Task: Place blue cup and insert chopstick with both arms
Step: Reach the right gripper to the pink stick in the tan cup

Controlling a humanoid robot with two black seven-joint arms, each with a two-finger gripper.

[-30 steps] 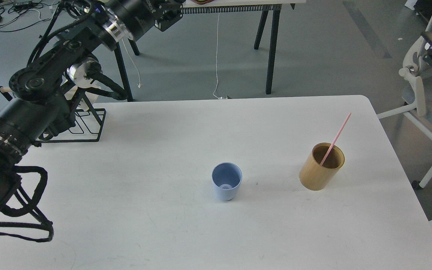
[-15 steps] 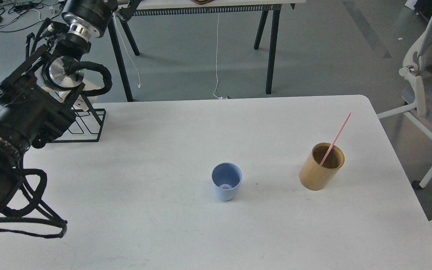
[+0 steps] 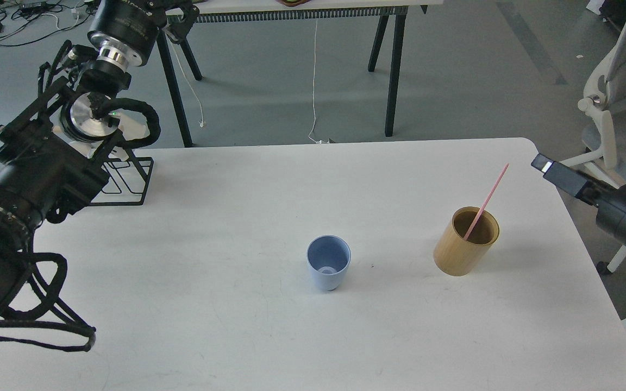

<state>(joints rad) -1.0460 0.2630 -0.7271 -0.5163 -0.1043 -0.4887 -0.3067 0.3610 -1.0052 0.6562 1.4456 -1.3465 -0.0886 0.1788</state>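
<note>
The blue cup (image 3: 328, 270) stands upright and empty at the middle of the white table (image 3: 237, 336). The pink chopstick (image 3: 488, 199) leans to the right inside the tan cylindrical holder (image 3: 464, 247), right of the cup. My left arm rises along the left edge; its gripper (image 3: 181, 12) is high at the top, over the floor behind the table, and its fingers are cut off by the frame. My right arm comes in from the right edge; its gripper (image 3: 545, 165) is dark, just right of the chopstick's top, and touches nothing.
A black wire rack (image 3: 123, 184) stands at the table's far left corner, under my left arm. A white office chair (image 3: 609, 125) is off the table's right side. Another table with black legs (image 3: 394, 70) stands behind, and cables lie on the floor.
My right arm has moved down and further into view from the right, towards the chopstick's top. My left arm's far end has swung from the top middle to the upper left. Cup and holder have not moved.
</note>
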